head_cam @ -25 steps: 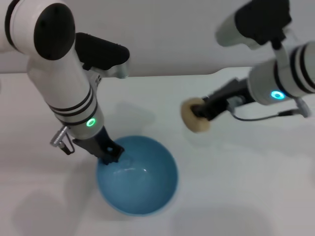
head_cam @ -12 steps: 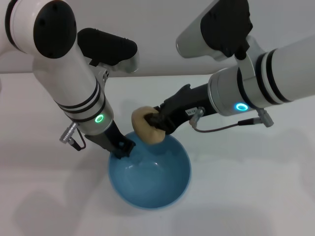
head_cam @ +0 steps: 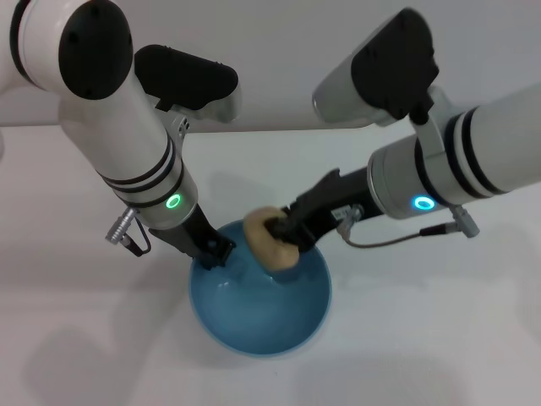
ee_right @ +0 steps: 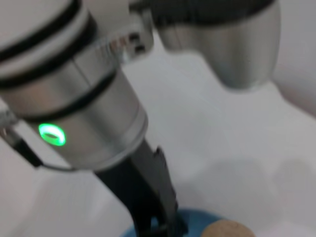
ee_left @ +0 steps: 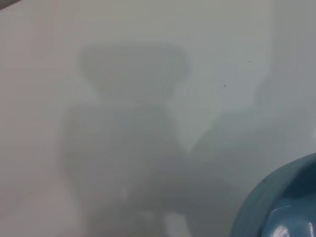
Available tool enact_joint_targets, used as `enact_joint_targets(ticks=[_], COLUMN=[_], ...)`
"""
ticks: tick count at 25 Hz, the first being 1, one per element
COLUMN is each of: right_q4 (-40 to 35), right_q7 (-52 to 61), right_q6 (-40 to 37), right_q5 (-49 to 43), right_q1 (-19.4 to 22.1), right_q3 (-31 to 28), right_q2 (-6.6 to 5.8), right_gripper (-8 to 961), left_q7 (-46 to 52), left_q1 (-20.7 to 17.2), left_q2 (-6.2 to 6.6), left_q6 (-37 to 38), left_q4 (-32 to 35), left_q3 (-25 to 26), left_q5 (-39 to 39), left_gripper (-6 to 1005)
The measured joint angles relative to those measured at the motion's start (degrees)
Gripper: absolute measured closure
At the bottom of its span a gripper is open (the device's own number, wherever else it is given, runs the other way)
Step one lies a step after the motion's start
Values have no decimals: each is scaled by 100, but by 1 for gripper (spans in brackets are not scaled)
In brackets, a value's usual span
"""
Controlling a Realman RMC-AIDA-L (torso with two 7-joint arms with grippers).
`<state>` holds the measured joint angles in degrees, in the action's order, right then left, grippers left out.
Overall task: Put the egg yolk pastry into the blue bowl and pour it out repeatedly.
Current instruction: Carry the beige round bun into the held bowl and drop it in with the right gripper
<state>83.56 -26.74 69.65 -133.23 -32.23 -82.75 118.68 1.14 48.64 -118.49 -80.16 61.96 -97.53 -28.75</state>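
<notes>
While my right gripper (head_cam: 283,233) reaches in from the right side of the white table (head_cam: 439,338), its dark fingers are clamped on the egg yolk pastry (head_cam: 269,240); the pale tan ball hangs over the far part of the blue bowl (head_cam: 260,321), across the rim and the glossy inside in my view, and I cannot tell whether it touches the bowl's wall. My left gripper (head_cam: 211,251) comes down from the left and pinches the bowl's rim on its far-left edge, fingers closed on the blue bowl; the bowl sits on the table in front of me, between my two arms. A green ring glows on my left forearm and a blue one on my right; a thin grey cable (head_cam: 397,238) loops under my right wrist.

From my left wrist I see mostly bare table with soft shadows, and only a curved piece of the bowl's rim and glossy inside at the corner (ee_left: 276,207); from my right wrist I see my left arm's grey forearm and its dark gripper (ee_right: 153,217) meeting the bowl's edge (ee_right: 185,219), with a sliver of the pastry (ee_right: 227,229) just beside it.
</notes>
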Motion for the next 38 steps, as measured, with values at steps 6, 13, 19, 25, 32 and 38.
enact_joint_targets(ticks=[6, 13, 19, 25, 32, 38], right_q4=[-399, -420, -402, -241, -218, -314], right_q7=[28, -8, 75, 307, 671, 995], right_q6=[53, -98, -148, -180, -567, -774], right_q5=[31, 17, 22, -182, -995, -1794], right_q1=[-166, -164, -153, -15, 389, 726], right_q3=[14, -19, -256, -967, -1656, -1710], right_q2=[10, 14, 15, 0, 2, 0], right_gripper=[889, 787, 662, 659, 660, 661], left_q7=[-3, -48, -51, -68, -70, -49], left_q1=[13, 15, -13, -111, -374, -772], left_q2=[-7, -8, -8, -2, 3, 1], left_q6=[1, 2, 42, 397, 1337, 2847], left_q4=[6, 9, 10, 10, 9, 40], left_q3=[-5, -3, -13, -36, -87, -522], left_q5=[-40, -69, -72, -69, -69, -70], left_gripper=[983, 983, 984, 983, 987, 989])
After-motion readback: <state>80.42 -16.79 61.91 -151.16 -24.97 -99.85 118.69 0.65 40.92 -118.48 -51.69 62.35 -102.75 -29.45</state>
